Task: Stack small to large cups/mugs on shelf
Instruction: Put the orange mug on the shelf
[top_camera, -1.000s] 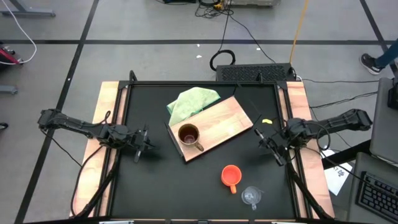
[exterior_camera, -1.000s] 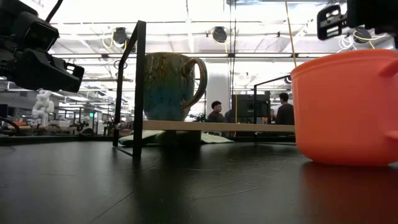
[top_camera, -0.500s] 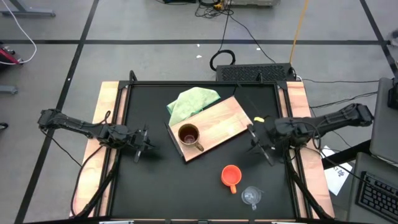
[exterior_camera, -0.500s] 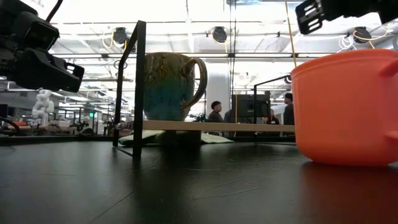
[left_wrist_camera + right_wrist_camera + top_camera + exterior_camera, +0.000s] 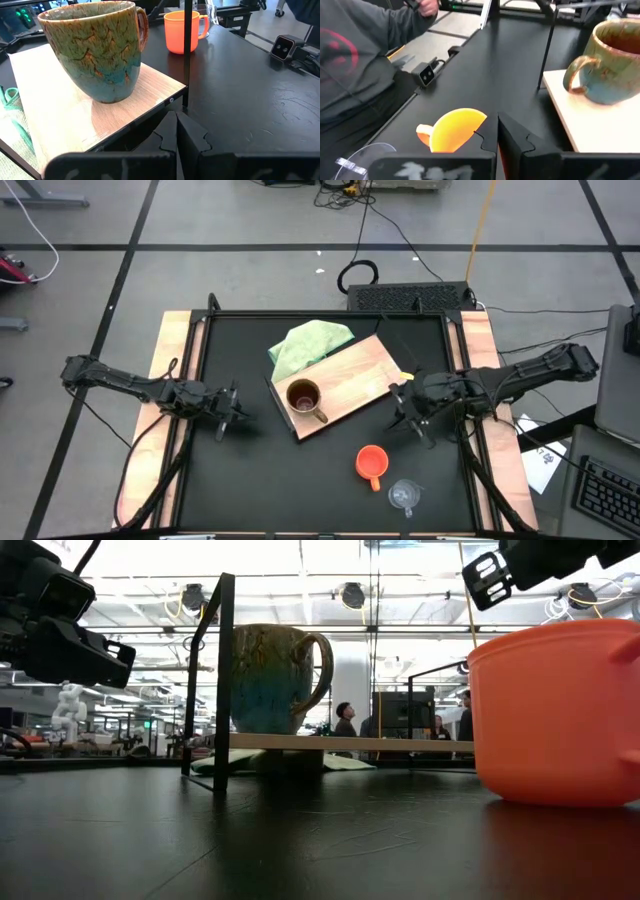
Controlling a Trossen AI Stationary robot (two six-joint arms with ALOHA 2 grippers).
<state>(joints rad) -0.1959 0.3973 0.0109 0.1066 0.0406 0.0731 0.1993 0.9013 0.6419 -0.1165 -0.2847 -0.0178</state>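
Right gripper point(image 5: 408, 412) above table point(image 5: 260, 480), fingers pressed together, holding nothing; orange cup point(image 5: 371, 463) just ahead of fingertips, glass cup point(image 5: 404, 497) beyond it, near table's front edge. Green-teal mug point(image 5: 304, 398) upright on shelf point(image 5: 360, 375), off to fingers' side. Left gripper point(image 5: 232, 412) idle at left, fingers together, mug ahead of them. Green cloth point(image 5: 305, 343) beside shelf.

This is a robotics lab or open workshop hall. Around the black work table point(image 5: 300, 480) the grey floor carries taped lines and loose cables point(image 5: 352, 192), a keyboard point(image 5: 606, 494) lies beside it, and behind it people point(image 5: 345, 720) sit among monitors under ceiling lights.
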